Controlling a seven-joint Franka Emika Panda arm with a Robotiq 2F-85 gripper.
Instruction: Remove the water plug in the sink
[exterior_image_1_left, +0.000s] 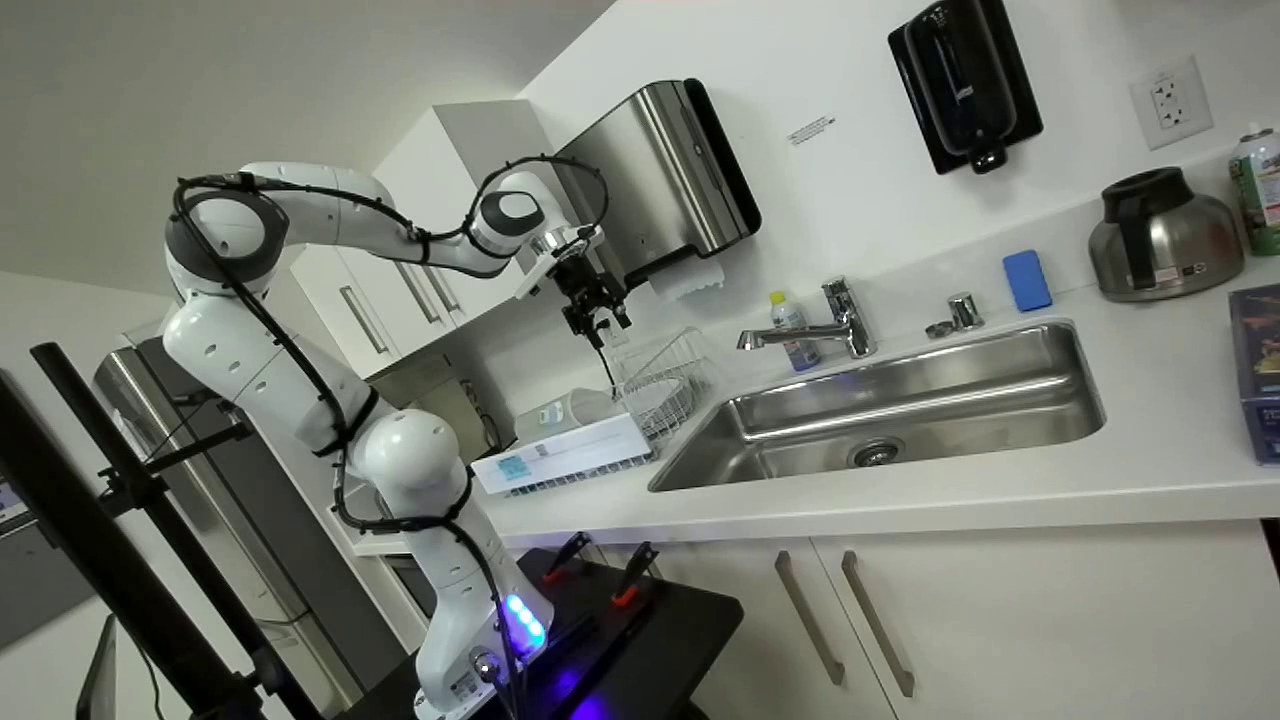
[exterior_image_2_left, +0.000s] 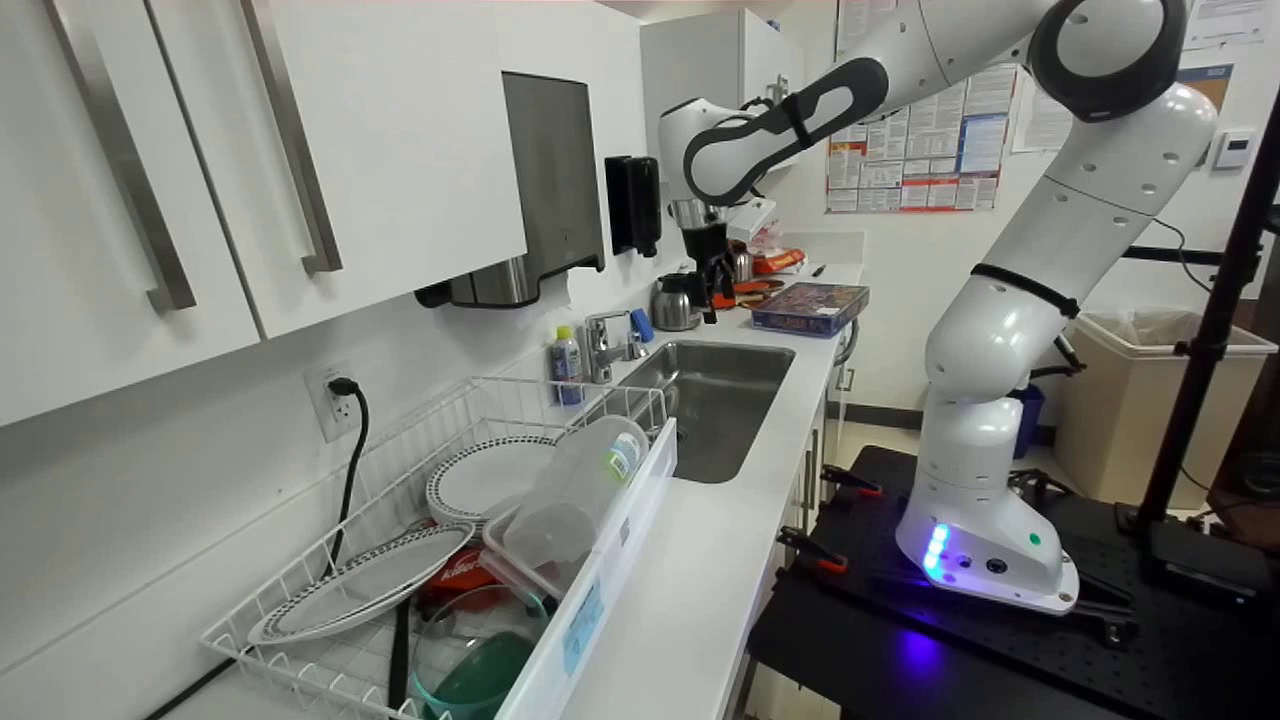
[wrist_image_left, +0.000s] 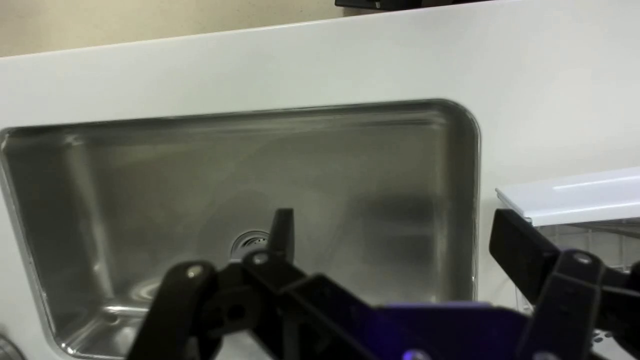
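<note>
So, looking pretty much straight down in the wrist view at the sink (wrist_image_left: 457, 200), set between the front and back edges of the counter (wrist_image_left: 545, 90). Got the gripper (wrist_image_left: 392, 225) spread wide, with fingers (wrist_image_left: 283, 232) well apart and no hold on anything. Can spot the plug (wrist_image_left: 253, 242) down in the sink floor, outside the gap and partly hidden behind one finger. Looks round, metal and kinda strainer-like, with little dark holes; can't tell about any knob to grab. Would call this the approach step tbh, with no grasp made yet. Next, probably slide parallel to the front edge, away from the dish rack (wrist_image_left: 590, 195), to get centred over the plug, then drop down, narrow the gap, pinch and lift. Over in an exterior view, find the gripper hanging way above the counter, with the faucet (exterior_image_1_left: 848, 325) by the back edge to watch out for on the way in. Can see the plug there as a steel ring with a dark middle, sunk well below the front edge. Also in an exterior view, note a flat box (exterior_image_2_left: 812, 302) by the front edge, toward the far corner. Can't properly make out the plug from that angle.
</note>
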